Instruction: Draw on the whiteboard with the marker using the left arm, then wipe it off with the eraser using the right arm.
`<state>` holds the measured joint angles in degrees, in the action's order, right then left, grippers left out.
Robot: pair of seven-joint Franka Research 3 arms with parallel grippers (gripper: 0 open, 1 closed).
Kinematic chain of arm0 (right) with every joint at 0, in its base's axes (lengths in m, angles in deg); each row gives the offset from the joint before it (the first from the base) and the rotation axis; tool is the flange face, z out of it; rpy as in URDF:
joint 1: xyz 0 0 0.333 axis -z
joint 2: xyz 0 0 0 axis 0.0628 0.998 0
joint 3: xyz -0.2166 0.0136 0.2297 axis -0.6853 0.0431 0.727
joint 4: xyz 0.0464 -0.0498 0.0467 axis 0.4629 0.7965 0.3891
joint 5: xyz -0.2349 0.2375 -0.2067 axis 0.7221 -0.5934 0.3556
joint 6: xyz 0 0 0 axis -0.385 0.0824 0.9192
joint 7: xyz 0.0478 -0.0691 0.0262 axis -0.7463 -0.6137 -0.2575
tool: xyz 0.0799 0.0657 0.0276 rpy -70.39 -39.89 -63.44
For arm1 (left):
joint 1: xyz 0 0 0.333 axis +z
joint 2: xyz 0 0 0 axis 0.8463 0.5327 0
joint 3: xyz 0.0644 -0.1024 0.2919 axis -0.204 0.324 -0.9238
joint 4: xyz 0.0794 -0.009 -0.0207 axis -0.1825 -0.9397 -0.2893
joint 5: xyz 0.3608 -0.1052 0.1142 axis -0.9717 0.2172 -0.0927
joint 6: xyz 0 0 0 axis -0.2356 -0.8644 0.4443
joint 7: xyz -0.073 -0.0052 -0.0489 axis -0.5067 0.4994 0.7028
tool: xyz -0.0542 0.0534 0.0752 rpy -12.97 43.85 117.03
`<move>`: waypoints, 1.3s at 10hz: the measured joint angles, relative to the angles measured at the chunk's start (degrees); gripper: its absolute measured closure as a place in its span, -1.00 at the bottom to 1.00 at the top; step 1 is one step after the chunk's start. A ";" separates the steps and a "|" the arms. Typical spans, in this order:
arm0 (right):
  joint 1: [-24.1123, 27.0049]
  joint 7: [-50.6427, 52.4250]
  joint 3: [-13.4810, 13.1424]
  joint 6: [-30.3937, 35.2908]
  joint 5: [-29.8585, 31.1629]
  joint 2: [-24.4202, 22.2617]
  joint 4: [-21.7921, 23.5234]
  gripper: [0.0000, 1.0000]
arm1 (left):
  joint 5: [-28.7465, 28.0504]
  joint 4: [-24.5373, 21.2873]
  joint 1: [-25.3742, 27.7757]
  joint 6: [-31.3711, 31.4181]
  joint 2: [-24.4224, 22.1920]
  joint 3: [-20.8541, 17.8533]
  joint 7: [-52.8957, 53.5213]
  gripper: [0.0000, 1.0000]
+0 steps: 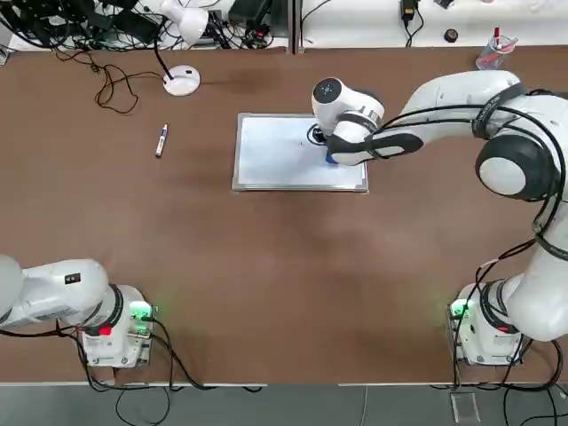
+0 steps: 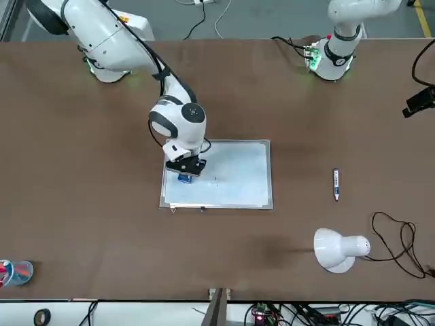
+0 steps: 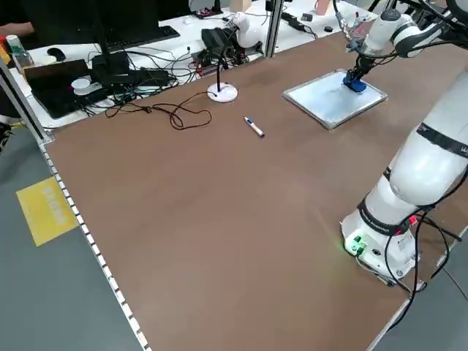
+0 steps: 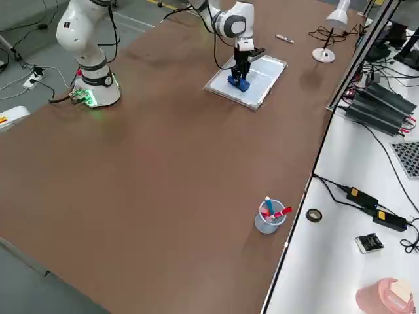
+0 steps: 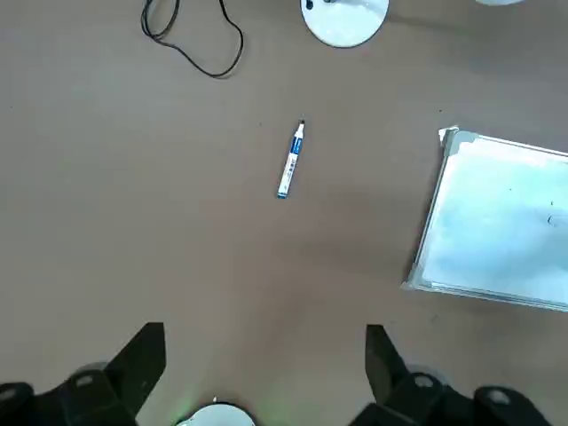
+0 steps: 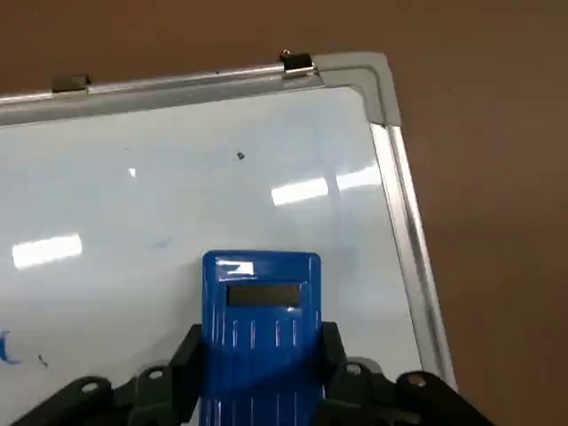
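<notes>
The eraser (image 6: 261, 333), a blue ribbed block, is resting on the whiteboard (image 1: 271, 153) at upper centre of the top view, clenched in the right gripper (image 6: 259, 377). Wiping is in hand; faint blue traces near the wrist view's lower left are likely calling for another pass. The marker (image 1: 161, 140) is lying left of the board; the left gripper (image 5: 264, 368) is standing released, parked.

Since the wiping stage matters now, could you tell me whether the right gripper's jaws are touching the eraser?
Touching. In the right wrist view the right gripper has its jaws pressed against both sides of the blue eraser, above the whiteboard.
</notes>
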<state>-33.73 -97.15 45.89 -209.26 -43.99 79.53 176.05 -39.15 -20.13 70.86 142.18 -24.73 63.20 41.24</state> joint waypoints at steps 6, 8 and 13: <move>-0.45 -3.59 0.24 -1.03 3.70 1.64 -1.08 -0.11 | 0.00 -0.38 0.00 0.00 0.00 0.00 0.00 -0.99; -0.94 -5.53 0.30 -0.19 5.38 2.16 -1.76 -0.11 | 0.00 -0.44 0.00 0.00 0.00 0.00 0.00 -0.99; -2.94 -8.16 0.30 -0.06 5.77 6.44 -8.98 -0.11 | 0.00 -0.48 0.00 0.00 0.00 0.00 0.00 -0.99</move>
<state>-36.66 -105.31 46.19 -209.33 -38.22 85.97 167.08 -39.15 -20.60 70.87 142.18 -24.73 63.20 41.24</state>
